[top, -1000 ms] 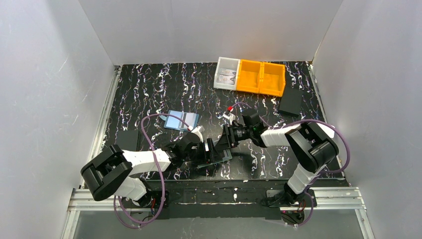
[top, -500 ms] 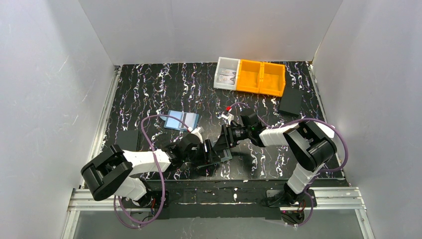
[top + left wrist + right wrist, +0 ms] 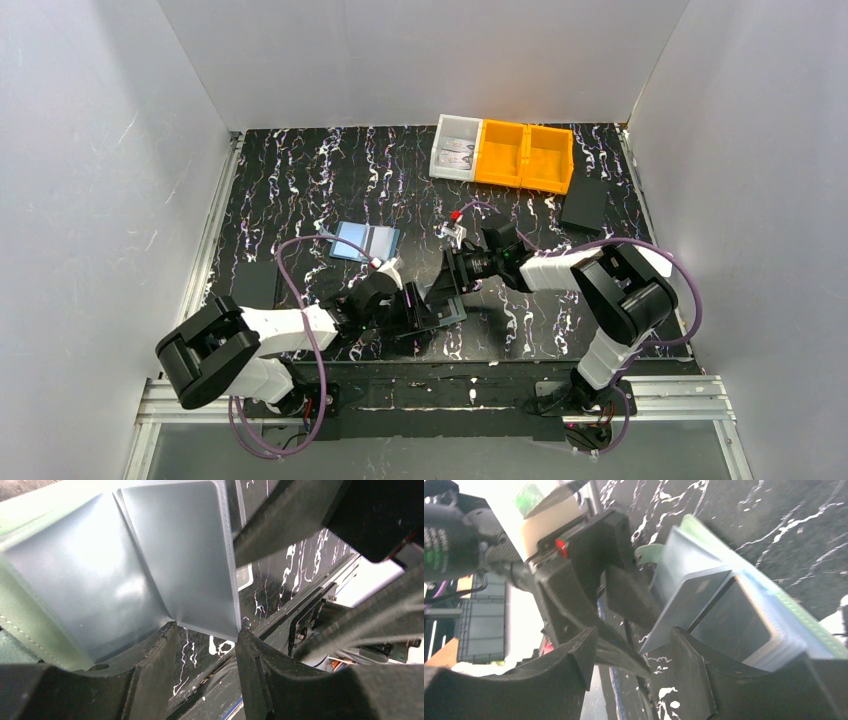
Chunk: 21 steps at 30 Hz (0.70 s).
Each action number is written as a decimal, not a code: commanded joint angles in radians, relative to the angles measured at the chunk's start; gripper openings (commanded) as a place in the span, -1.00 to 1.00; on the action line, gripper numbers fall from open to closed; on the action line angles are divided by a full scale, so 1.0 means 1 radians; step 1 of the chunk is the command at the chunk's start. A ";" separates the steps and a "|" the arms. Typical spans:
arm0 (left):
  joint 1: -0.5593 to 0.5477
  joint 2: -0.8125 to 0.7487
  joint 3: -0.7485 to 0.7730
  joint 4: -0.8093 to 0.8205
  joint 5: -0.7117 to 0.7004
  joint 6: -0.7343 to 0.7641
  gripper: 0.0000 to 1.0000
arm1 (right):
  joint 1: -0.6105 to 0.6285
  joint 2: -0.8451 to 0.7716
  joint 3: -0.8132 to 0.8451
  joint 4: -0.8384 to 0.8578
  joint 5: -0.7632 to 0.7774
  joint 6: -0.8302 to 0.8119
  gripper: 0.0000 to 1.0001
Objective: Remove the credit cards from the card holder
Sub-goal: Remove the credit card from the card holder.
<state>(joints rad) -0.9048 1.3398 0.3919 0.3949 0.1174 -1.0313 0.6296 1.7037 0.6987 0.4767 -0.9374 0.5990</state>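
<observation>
Green card holder (image 3: 20,630), grey-blue plastic flaps standing open; left jaws: grip unclear; right jaws parted.

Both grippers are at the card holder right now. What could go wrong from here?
1. The left gripper and right gripper crowd the same spot, fingers close together; they may collide.
2. The right jaws are open and the left may hold the grey-blue flap, with nothing else pinning the card holder, so a pull may drag the holder or bend the flap.
</observation>
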 commanded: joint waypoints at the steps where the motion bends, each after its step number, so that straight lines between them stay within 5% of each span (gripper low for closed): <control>1: 0.029 -0.027 -0.036 -0.056 -0.085 0.003 -0.13 | 0.027 -0.063 0.036 -0.061 -0.105 -0.096 0.30; 21: 0.068 -0.082 -0.072 -0.039 -0.043 -0.027 -0.11 | -0.035 -0.157 0.025 -0.257 -0.143 -0.410 0.38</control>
<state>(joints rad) -0.8523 1.2781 0.3415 0.3960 0.0931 -1.0546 0.6139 1.5891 0.7052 0.2459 -1.0535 0.2577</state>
